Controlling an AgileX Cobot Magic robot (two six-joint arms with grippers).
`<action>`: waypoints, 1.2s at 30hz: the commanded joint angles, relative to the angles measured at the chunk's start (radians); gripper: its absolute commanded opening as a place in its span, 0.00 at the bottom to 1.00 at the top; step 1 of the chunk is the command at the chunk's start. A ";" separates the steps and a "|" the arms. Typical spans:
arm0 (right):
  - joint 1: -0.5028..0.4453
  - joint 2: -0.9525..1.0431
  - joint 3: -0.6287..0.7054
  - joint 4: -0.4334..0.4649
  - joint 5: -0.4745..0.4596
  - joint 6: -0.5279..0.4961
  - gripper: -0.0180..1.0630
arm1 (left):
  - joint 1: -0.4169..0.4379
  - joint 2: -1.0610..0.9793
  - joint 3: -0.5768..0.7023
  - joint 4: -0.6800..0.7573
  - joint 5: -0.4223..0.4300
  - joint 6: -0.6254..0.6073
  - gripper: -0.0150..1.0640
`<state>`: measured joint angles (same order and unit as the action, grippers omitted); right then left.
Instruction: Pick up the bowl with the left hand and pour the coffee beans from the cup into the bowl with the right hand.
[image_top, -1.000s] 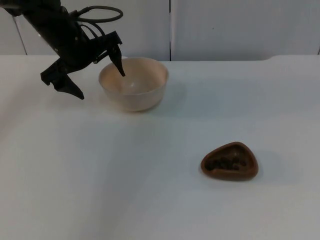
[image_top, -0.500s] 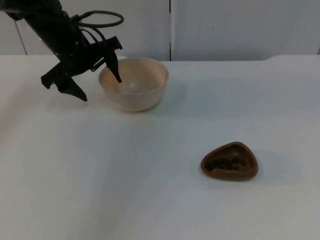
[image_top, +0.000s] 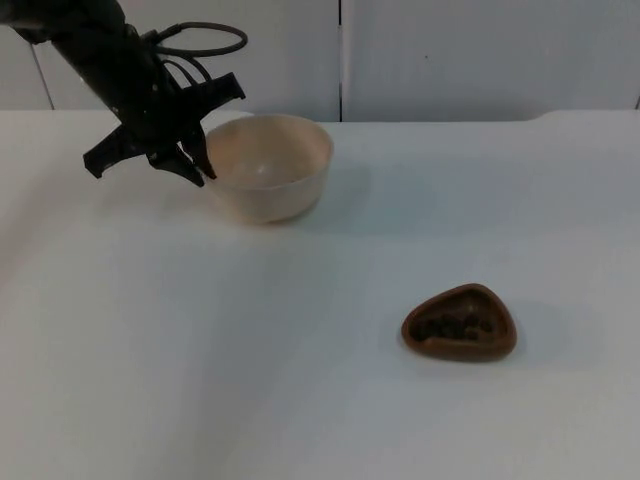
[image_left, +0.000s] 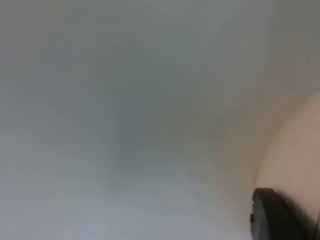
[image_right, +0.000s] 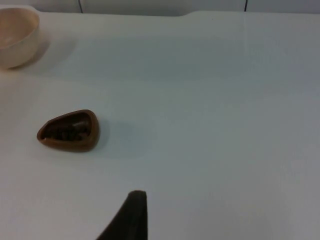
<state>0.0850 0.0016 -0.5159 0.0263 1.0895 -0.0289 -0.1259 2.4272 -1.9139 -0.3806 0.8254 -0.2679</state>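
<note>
One wide cream-coloured bowl (image_top: 270, 165) sits at the far left of the white table top (image_top: 300, 380), close to the grey partition wall (image_top: 480, 55). The left gripper (image_top: 185, 165) is down at the bowl's left rim, its black fingertips (image_top: 200, 172) drawn close together right at that rim; whether they actually pinch the wall I cannot tell. From the left wrist, one dark fingertip (image_left: 272, 217) lies against the pale curve of the bowl (image_left: 295, 150). One small brown teardrop-shaped cup (image_top: 460, 323) stands well apart from the bowl, nearer the front right, a heap of dark coffee beans (image_top: 452, 326) inside it. The right wrist looks over cup (image_right: 70, 130) and bowl (image_right: 17, 35) from a distance; one right fingertip (image_right: 131, 215) stands clear of both, the arm waiting.
</note>
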 joint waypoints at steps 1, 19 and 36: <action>-0.005 -0.002 0.002 -0.006 -0.011 -0.006 0.99 | -0.002 -0.004 -0.006 -0.017 -0.003 0.001 0.01; -0.005 -0.002 0.002 -0.006 -0.011 -0.006 0.99 | -0.002 -0.109 -0.006 0.054 0.100 0.001 0.01; -0.005 -0.002 0.002 -0.006 -0.011 -0.006 0.99 | -0.056 -0.205 -0.004 0.203 0.303 0.062 0.01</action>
<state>0.0850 0.0016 -0.5159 0.0263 1.0895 -0.0289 -0.1684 2.2405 -1.9139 -0.1943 1.1112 -0.2085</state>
